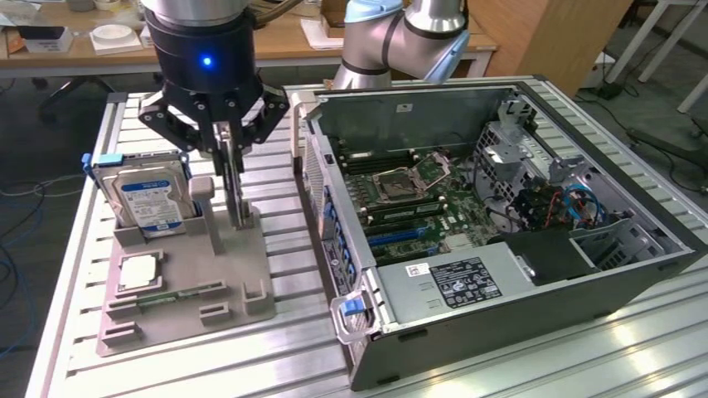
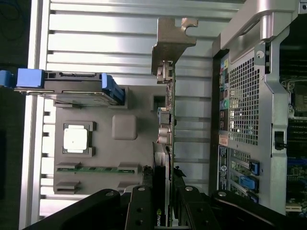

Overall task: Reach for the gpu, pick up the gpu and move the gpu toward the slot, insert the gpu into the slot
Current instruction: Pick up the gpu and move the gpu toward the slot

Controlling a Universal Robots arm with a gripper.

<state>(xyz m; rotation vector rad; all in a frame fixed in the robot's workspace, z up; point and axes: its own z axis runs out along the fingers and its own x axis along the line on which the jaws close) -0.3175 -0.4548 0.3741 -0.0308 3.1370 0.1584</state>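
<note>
The gpu (image 1: 238, 199) hangs on edge above the grey holder (image 1: 238, 274), a thin card seen edge-on in the wrist view, gpu (image 2: 168, 100), with its pale metal bracket (image 2: 172, 43) at the far end. My gripper (image 1: 232, 162) hangs straight down over it, and its black fingers (image 2: 144, 201) are shut on the card's upper edge from both sides. The card's lower edge is clear of the holder. The slot (image 1: 396, 235), a long blue strip on the green motherboard, lies inside the open computer case (image 1: 498, 274) at the exterior view's right.
On the same holder are a silver hard drive (image 1: 149, 199) with a blue-white label, a square silver chip (image 1: 138, 272) and a green memory stick (image 1: 168, 296). The case's tall side wall (image 1: 332, 240) stands between holder and motherboard. A second arm (image 1: 387, 41) rises behind the case.
</note>
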